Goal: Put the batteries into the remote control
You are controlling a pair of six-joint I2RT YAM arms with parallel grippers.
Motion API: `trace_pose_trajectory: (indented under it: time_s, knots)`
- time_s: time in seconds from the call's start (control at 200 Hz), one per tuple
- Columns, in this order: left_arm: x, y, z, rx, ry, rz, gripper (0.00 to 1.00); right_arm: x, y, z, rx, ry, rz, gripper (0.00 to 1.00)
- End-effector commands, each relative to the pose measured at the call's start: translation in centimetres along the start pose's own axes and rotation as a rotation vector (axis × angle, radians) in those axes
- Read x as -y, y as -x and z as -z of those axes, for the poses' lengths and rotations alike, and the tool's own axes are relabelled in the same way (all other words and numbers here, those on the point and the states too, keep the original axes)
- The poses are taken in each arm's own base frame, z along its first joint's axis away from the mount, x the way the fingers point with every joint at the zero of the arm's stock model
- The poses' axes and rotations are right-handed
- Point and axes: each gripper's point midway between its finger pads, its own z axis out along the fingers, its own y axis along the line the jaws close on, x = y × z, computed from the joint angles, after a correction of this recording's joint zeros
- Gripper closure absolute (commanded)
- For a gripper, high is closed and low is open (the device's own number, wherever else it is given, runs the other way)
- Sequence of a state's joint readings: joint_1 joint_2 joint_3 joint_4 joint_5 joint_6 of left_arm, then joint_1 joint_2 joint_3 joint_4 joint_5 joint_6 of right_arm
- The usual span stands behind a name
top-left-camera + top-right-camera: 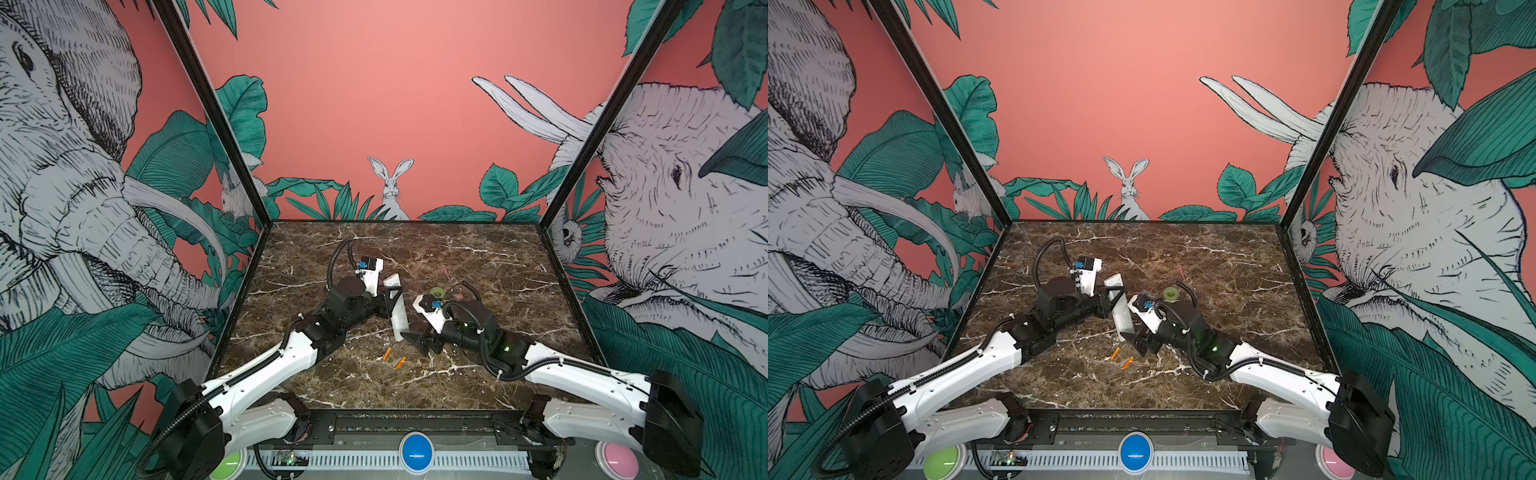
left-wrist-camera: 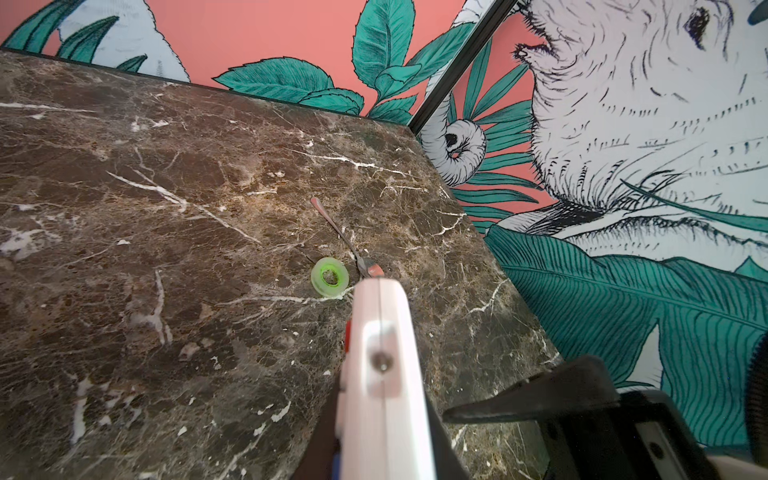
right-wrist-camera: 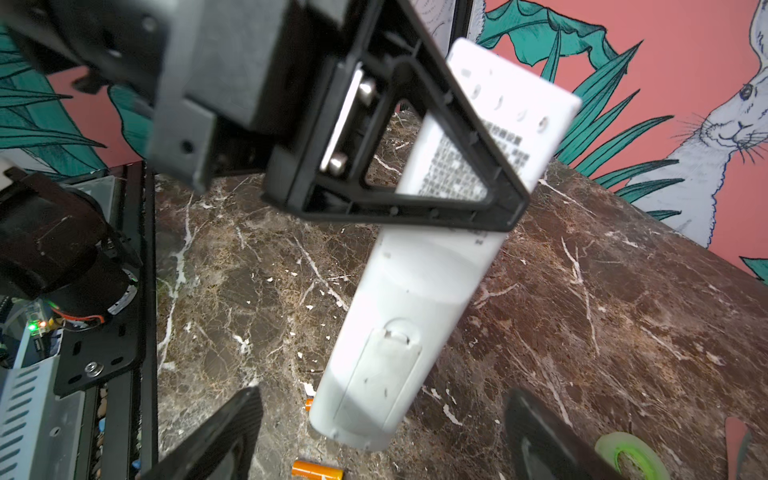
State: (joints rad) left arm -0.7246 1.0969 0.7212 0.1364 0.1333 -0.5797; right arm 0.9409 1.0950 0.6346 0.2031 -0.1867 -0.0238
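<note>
The remote control (image 1: 398,316) (image 1: 1121,318) is a long white bar held tilted above the marble table, its lower end towards the front. My left gripper (image 1: 392,300) (image 1: 1115,300) (image 2: 384,432) is shut on its upper half. In the right wrist view the remote control (image 3: 415,299) shows its printed back with the cover in place. My right gripper (image 1: 420,340) (image 1: 1142,343) (image 3: 382,399) is open, its fingers wide on either side of the remote's lower end without touching it. Two orange batteries (image 1: 387,353) (image 1: 400,362) (image 1: 1115,353) (image 1: 1128,362) (image 3: 318,469) lie on the table just in front.
A green ring-shaped roll (image 1: 436,292) (image 1: 1170,293) (image 2: 329,276) (image 3: 627,457) lies behind my right wrist. A thin metal tool with a red tip (image 2: 345,237) lies beside it. Printed walls close the table on three sides.
</note>
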Motion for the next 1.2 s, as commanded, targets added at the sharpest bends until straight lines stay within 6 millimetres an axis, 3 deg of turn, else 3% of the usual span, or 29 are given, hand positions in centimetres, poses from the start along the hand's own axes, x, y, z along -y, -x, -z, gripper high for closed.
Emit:
trace_pose_trajectory:
  time_s: [0.0,0.345,0.765,1.195]
  knots:
    - [0.5,1.1,0.8,0.000,-0.065,-0.001,1.00,-1.1,0.5,1.3,0.029,0.045,0.093,0.09]
    - [0.6,0.3,1.8,-0.105,-0.116,-0.026,1.00,-3.6,1.5,3.8,0.055,0.173,0.302,0.11]
    - [1.0,-0.9,2.3,-0.198,-0.160,-0.016,1.00,-2.9,1.8,3.2,0.030,0.127,0.336,0.06]
    - [1.1,-1.3,3.5,-0.284,-0.218,-0.052,1.00,-4.4,1.8,1.7,-0.001,0.182,0.405,0.11]
